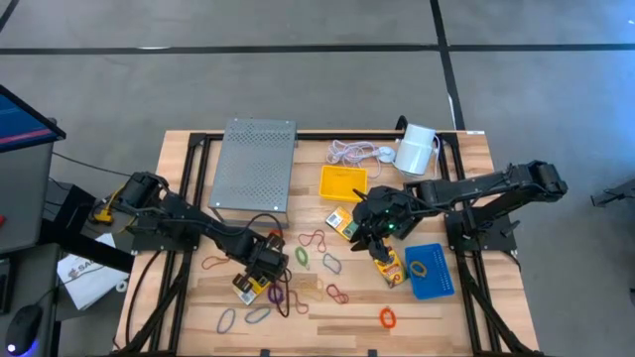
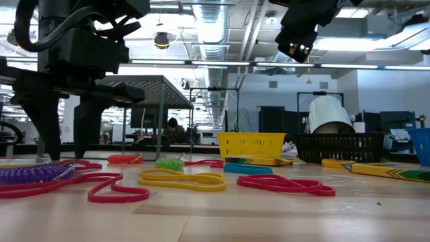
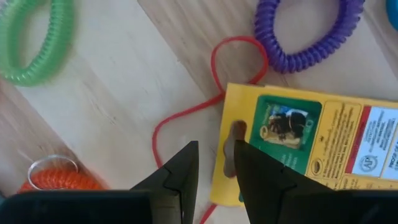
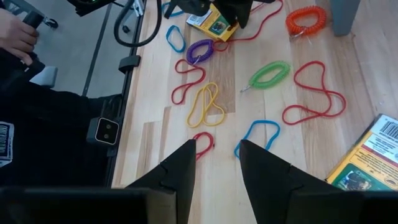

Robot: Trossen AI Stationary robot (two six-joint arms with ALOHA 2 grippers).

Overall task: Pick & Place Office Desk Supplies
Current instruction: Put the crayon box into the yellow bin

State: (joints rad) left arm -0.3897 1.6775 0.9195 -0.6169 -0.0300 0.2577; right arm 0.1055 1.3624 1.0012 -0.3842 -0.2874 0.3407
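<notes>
1. Left end effector (image 3: 214, 149): it points down at the tabletop (image 1: 437, 322) near the front left. Its two dark fingers (image 3: 180, 180) are parted by a narrow gap and hold nothing.
2. Crayon box (image 3: 311, 155): this yellow box lies flat directly under that end effector. The box's near edge shows in the gap between the fingers, so one finger hangs over the box and the other over bare wood. My judgement is that the end effector is lined up on this edge for a pick and has no grip on the box yet.
3. Red rubber band (image 3: 186, 118): this thin loop runs just beside the box edge and passes under it. It could be caught along with the box.
4. Coiled loops: a purple coil (image 3: 311, 37) sits near the box's far corner. A green coil (image 3: 34, 43) and an orange coil (image 3: 59, 180) lie farther out on the other side.
5. Right end effector (image 4: 217, 146): it hangs well above the middle right of the tabletop. Its fingers are apart and empty, and I judge it to be waiting.
6. Below the right end effector: a blue rubber band (image 4: 261, 134) and a yellow rubber band (image 4: 208, 102) lie loose on the wood. A second crayon box (image 4: 367, 162) lies off to one side.
7. Trays: the blue tray (image 1: 442, 283) sits near the right arm with a yellow loop inside. The yellow tray (image 1: 327, 174) sits farther back. Most of the supplies are scattered outside both trays, so the sorting looks far from done.
</notes>
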